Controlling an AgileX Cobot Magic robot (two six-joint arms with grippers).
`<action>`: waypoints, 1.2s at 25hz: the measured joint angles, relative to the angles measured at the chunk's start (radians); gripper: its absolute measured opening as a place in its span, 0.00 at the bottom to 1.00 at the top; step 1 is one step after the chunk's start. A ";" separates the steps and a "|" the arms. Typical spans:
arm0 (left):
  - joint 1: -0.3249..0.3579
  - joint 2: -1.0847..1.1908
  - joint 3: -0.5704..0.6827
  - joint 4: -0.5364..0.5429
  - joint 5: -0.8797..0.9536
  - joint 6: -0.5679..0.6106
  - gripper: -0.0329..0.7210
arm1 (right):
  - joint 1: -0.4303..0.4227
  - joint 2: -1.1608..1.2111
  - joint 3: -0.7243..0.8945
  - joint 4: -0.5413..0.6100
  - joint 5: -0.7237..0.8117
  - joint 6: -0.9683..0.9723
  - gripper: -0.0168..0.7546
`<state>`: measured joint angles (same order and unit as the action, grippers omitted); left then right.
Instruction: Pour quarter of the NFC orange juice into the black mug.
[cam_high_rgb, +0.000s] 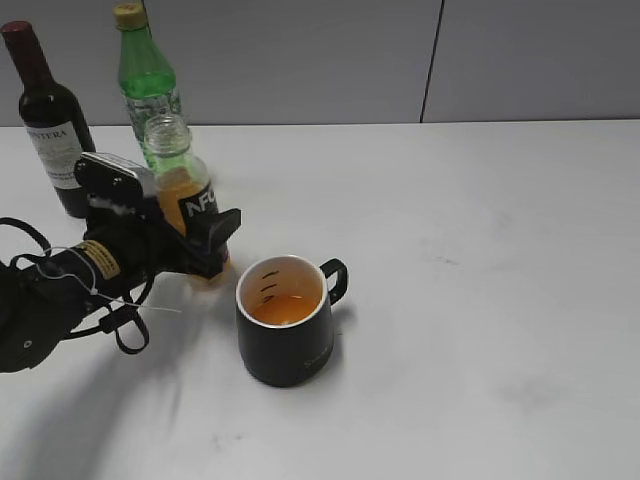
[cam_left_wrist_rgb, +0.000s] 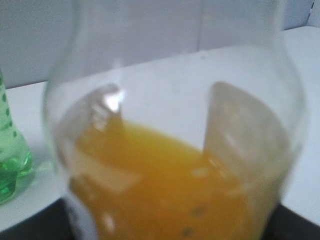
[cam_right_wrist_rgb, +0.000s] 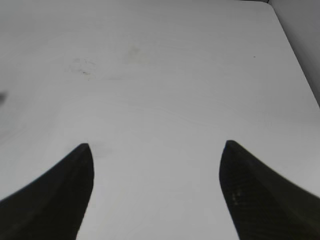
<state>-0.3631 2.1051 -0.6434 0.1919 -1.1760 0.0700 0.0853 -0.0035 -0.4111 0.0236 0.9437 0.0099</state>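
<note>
Held near upright in the left gripper (cam_high_rgb: 195, 235): the NFC orange juice (cam_high_rgb: 188, 200), uncapped, fingers clenched around its labelled waist from the left, base just above or on the desk (cam_high_rgb: 480, 300) — cannot tell which. Grasped at the middle, most likely so that the open neck stays free for tipping and the weight sits close to the fingers. Stands just left of and behind the black mug (cam_high_rgb: 285, 325), near but apart from it. Mug placed on the desk with handle turned to the right, away from the bottle, leaving the near rim clear for a pour. Already a shallow pool of orange liquid inside, against the white lining with its small black marks. In the left wrist view, juice surface slanting down to the right, about halfway up the view of the clear bottle (cam_left_wrist_rgb: 175, 150), though the exterior view shows a near upright hold. Judged: pour done or paused, bottle being returned to rest; whether the amount equals a quarter, hard to say.

Behind, against the wall: a green bottle (cam_high_rgb: 148, 80) with yellow cap and a dark wine bottle (cam_high_rgb: 50, 120), both upright, well clear of the mug. Risk in setting down: brushing the green bottle, close behind the juice.

Right gripper (cam_right_wrist_rgb: 155, 190) spread wide, holding nothing, hovering over bare desk, out of the exterior view — kept aside, presumably to avoid crowding the pour.
</note>
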 joint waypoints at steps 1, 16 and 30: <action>0.000 0.000 0.000 -0.004 0.000 -0.010 0.67 | 0.000 0.000 0.000 0.000 0.000 0.000 0.79; 0.000 0.009 -0.022 -0.019 -0.002 -0.023 0.67 | 0.000 0.000 0.000 0.000 0.000 0.000 0.79; 0.000 0.140 -0.276 0.003 0.041 -0.023 0.67 | 0.000 0.000 0.000 0.000 0.000 0.000 0.79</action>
<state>-0.3631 2.2448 -0.9199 0.1949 -1.1352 0.0468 0.0853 -0.0035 -0.4111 0.0236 0.9437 0.0099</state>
